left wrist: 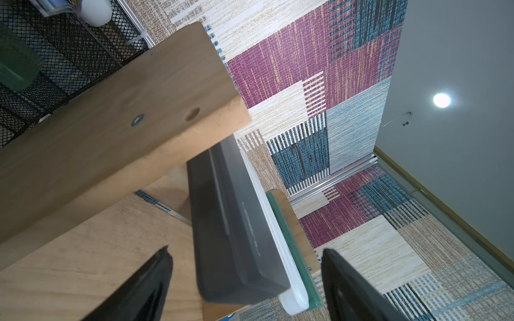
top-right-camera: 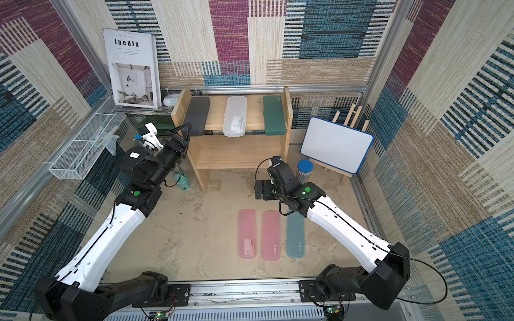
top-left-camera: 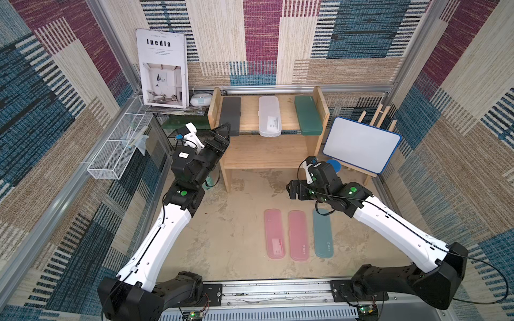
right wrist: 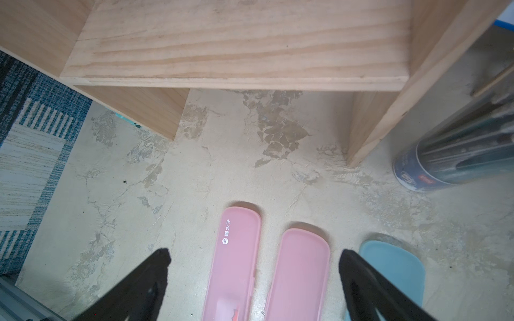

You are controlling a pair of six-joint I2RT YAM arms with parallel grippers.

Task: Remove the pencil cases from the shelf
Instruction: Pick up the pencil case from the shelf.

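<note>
The left claw (left wrist: 246, 248), spread, straddles the overhanging end of the dark grey pencil case (left wrist: 236, 222) on the shelf (left wrist: 125, 116); probably light, rigid, slippery plastic: pinch there squarely.

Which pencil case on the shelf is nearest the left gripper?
The dark grey case, at the shelf end by the left arm: the left gripper straddles its front end, jaws open. The frosted white case and dark green case lie farther along.

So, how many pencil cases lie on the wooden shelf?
3, on the top board of the light wooden shelf: dark grey plastic case leftmost, frosted white case central, dark green case rightmost. Lower board partly hidden.
</note>
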